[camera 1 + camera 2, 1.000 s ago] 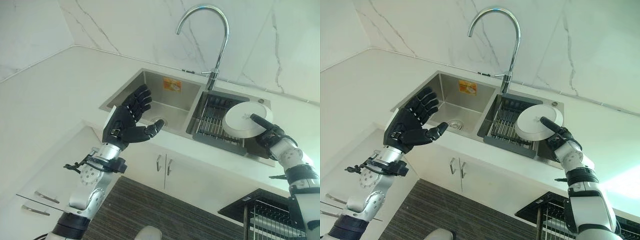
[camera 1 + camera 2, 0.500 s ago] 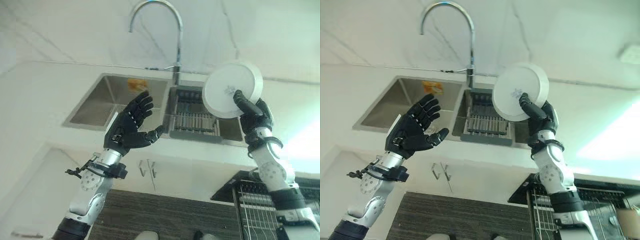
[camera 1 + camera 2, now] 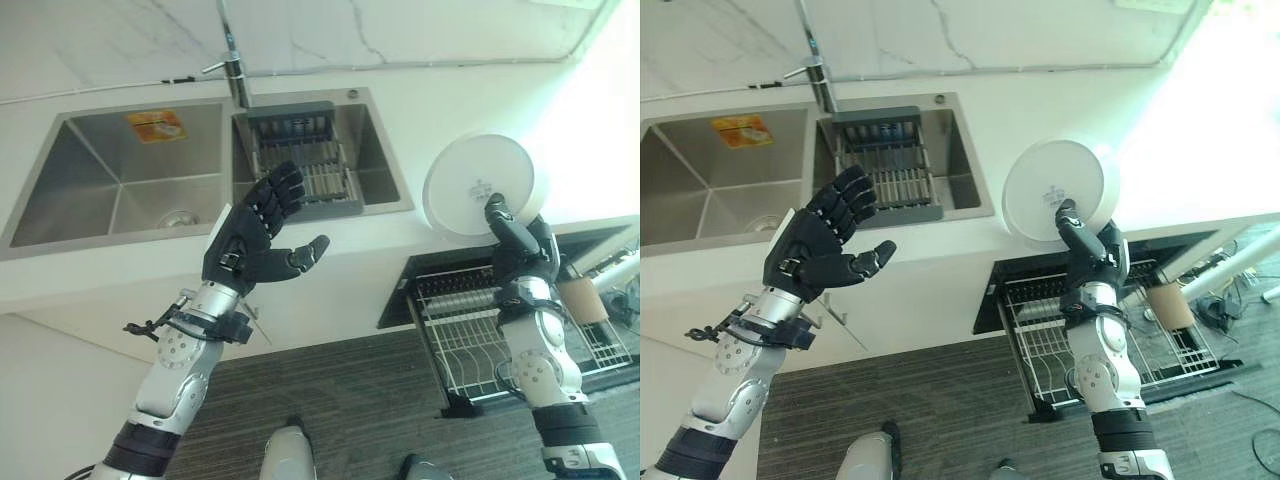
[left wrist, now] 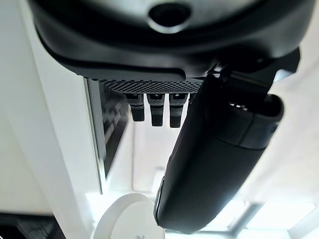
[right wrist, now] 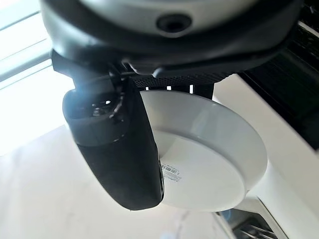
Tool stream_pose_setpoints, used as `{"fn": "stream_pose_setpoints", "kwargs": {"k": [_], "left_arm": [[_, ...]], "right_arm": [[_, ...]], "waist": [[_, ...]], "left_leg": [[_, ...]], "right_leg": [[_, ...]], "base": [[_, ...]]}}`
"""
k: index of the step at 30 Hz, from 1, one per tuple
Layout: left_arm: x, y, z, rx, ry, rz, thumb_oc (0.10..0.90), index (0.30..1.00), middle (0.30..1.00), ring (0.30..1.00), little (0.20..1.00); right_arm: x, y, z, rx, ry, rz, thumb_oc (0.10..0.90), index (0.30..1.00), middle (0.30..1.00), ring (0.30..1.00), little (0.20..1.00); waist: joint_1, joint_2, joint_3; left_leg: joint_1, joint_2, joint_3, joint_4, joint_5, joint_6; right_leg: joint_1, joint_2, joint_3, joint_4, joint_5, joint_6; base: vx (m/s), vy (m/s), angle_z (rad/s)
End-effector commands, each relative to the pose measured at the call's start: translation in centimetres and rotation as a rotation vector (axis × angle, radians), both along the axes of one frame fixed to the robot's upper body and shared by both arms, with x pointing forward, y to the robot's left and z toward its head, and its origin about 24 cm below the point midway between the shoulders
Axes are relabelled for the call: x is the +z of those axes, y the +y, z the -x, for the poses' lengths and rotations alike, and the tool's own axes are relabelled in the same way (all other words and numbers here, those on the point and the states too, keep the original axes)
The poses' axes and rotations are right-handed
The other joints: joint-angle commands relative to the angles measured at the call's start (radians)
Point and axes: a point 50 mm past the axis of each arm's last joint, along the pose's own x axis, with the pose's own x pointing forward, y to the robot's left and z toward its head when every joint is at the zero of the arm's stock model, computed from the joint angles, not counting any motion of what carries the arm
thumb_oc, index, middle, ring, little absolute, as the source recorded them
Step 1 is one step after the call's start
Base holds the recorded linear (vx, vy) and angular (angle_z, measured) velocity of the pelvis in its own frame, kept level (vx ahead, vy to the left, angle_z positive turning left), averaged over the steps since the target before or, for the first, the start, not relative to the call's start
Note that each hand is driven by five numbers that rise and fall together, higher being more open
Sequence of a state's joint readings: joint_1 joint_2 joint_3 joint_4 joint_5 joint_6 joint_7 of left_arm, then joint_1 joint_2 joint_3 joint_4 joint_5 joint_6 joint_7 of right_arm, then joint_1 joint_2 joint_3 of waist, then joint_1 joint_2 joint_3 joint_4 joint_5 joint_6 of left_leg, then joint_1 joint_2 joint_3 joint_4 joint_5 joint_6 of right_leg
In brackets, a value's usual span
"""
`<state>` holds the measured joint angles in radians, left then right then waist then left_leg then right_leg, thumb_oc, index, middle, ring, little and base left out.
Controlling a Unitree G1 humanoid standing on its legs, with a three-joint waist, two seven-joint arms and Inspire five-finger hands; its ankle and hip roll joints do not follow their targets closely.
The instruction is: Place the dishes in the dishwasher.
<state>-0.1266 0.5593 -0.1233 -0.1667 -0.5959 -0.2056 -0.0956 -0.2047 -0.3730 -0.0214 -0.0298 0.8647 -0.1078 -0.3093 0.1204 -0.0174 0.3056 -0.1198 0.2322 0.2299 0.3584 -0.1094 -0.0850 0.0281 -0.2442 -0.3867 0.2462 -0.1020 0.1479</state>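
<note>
Round white ceramic plate (image 3: pixel 478 184) clamped upright between right hand (image 3: pixel 517 243) thumb and fingers, above counter (image 3: pixel 440 100) front edge and open dishwasher's wire rack (image 3: pixel 470 325). Left hand (image 3: pixel 250 240) fingers spread apart, empty, before stainless double sink (image 3: pixel 120 165).

A white worktop (image 3: pixel 440 95) carries a steel double sink (image 3: pixel 120 180) with an orange sticker (image 3: pixel 155 124) on its back wall. A dark draining rack (image 3: pixel 305 165) sits in the basin beside it, below the tap (image 3: pixel 236 80). Marble wall (image 3: pixel 100 40) rises behind; grey striped floor (image 3: pixel 350 400) lies below.
</note>
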Motion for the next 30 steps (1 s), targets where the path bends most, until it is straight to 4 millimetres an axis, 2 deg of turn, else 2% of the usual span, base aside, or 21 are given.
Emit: {"fn": "stream_pose_setpoints", "kwargs": {"k": [1,6,12,14,17,23,27,30], "left_arm": [[5.5,-0.9,1.6,-0.070,-0.314,-0.001,0.800,0.900,0.900,0.900,0.900],[4.8,-1.4,2.1,-0.102,-0.301,-0.029,0.800,0.900,0.900,0.900,0.900],[4.5,-1.4,2.7,-0.130,-0.288,-0.049,0.800,0.900,0.900,0.900,0.900],[4.4,-1.5,2.9,-0.146,-0.280,-0.056,0.800,0.900,0.900,0.900,0.900],[4.2,-1.5,3.0,-0.160,-0.267,-0.051,0.800,0.900,0.900,0.900,0.900],[2.3,-1.8,3.3,-0.238,-0.171,-0.085,0.800,0.900,0.900,0.900,0.900],[-0.9,-2.4,3.3,-0.315,-0.001,-0.089,0.800,0.900,0.900,0.900,0.900],[-2.8,-2.7,3.3,-0.342,0.094,-0.114,0.800,0.900,0.900,0.900,0.900]], "right_arm": [[8.4,-1.7,2.0,-0.103,-0.454,0.117,0.400,0.300,0.300,0.300,0.300],[8.7,-1.9,3.2,-0.130,-0.487,0.183,0.400,0.300,0.300,0.300,0.300],[8.5,-2.2,4.1,-0.174,-0.496,0.218,0.400,0.300,0.300,0.300,0.300],[8.6,-2.4,5.1,-0.261,-0.513,0.330,0.400,0.300,0.300,0.300,0.300],[8.5,-2.6,5.2,-0.290,-0.474,0.433,0.400,0.300,0.300,0.300,0.300],[5.6,-3.6,4.8,-0.270,-0.267,0.557,0.400,0.300,0.300,0.300,0.300],[1.7,-4.7,3.6,-0.319,-0.074,0.530,0.400,0.300,0.300,0.300,0.300],[0.9,-4.9,2.8,-0.321,-0.023,0.533,0.400,0.300,0.300,0.300,0.300]], "waist": [[-0.026,-0.015,-0.127],[-0.056,-0.003,-0.138],[-0.095,0.012,-0.148],[-0.114,0.016,-0.150],[-0.125,0.019,-0.150],[-0.143,0.015,-0.142],[-0.134,0.015,-0.131],[-0.127,0.015,-0.130]], "left_leg": [[0.089,-0.097,-0.037,-0.058,-0.146,0.071],[0.092,-0.074,-0.023,-0.058,-0.141,0.042],[0.098,-0.052,0.005,-0.058,-0.133,0.024],[0.096,-0.047,0.011,-0.058,-0.129,0.019],[0.095,-0.043,0.018,-0.058,-0.127,0.015],[0.087,-0.026,0.039,-0.058,-0.116,0.009],[0.092,-0.015,0.048,-0.058,-0.112,0.007],[0.090,-0.010,0.047,-0.058,-0.107,0.005]], "right_leg": [[-0.030,-0.051,0.031,0.054,-0.030,0.060],[-0.042,-0.035,0.038,0.054,-0.055,0.045],[-0.050,-0.022,0.052,0.054,-0.065,0.027],[-0.054,-0.013,0.059,0.054,-0.068,0.021],[-0.059,-0.007,0.066,0.054,-0.068,0.018],[-0.074,0.000,0.066,0.054,-0.065,0.013],[-0.070,0.005,0.051,0.054,-0.064,0.007],[-0.070,0.007,0.045,0.054,-0.065,0.004]], "base": [[-0.02,-0.215,-0.46],[-0.03,-0.131,-0.12],[-0.01,-0.029,-0.12],[-0.02,0.016,0.04],[-0.02,0.010,-0.05],[-0.06,0.012,-0.04],[-0.02,0.001,-0.02],[0.01,-0.010,0.01]]}}
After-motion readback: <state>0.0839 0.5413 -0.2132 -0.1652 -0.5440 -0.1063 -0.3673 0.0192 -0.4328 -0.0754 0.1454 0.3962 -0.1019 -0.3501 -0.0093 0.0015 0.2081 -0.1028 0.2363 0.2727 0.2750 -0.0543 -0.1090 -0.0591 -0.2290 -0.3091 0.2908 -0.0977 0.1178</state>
